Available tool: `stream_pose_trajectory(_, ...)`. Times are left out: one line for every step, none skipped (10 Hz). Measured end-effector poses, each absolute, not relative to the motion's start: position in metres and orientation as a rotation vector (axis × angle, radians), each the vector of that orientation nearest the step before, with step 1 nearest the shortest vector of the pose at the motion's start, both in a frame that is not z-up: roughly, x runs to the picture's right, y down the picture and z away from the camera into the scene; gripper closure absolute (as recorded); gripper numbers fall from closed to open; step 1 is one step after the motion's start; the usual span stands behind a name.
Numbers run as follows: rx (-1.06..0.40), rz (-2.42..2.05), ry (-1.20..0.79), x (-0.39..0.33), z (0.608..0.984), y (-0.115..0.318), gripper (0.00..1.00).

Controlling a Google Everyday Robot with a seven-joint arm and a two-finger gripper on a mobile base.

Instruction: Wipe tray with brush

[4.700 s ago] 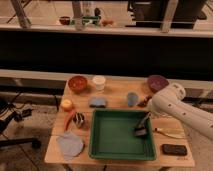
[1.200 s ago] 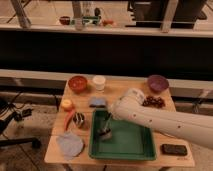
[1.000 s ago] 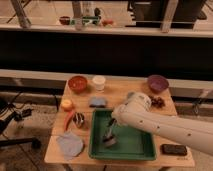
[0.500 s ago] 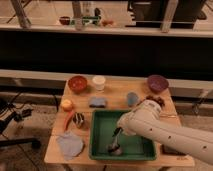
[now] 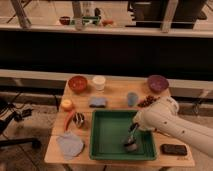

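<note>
The brush point(image 5: 131, 144) stands tilted inside the tray point(image 5: 107, 137), with its bristle head down on the floor near the tray's 4 o'clock corner. The gripper point(image 5: 134, 129) sits directly above the head, jaws closed on the brush handle (the white arm point(image 5: 175, 122) enters from 4 o'clock). The tray lies at the 6 o'clock edge of the wooden table point(image 5: 115, 92).

Around the tray:
- Black block point(image 5: 173, 149) at 4 o'clock, just beside the rim
- Cloth point(image 5: 70, 144) at 8 o'clock
- Pad point(image 5: 98, 102) and blue cup point(image 5: 132, 98) at 12 o'clock
- Red bowl point(image 5: 78, 83) and white cup point(image 5: 99, 82) at 11 o'clock
- Purple bowl point(image 5: 157, 83) at 1 o'clock
</note>
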State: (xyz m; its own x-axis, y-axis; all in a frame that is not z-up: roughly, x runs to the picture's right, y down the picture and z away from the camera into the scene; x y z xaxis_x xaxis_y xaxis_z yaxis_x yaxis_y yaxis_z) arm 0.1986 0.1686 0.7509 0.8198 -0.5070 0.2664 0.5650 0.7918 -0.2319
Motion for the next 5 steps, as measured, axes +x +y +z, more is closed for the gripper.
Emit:
stream_pose_trajectory(-0.316, -0.569, -0.170, 0.216, 0.754, 0.167, 1.00)
stream_pose_trajectory(-0.321, -0.556, -0.142, 0.235, 0.757, 0.166, 1.00)
stream_pose_trajectory(-0.322, -0.548, -0.125, 0.249, 0.760, 0.165, 1.00)
stream_pose_trajectory(-0.321, -0.547, -0.120, 0.255, 0.761, 0.163, 1.00)
stream_pose_trajectory(-0.314, -0.550, -0.116, 0.257, 0.764, 0.160, 1.00)
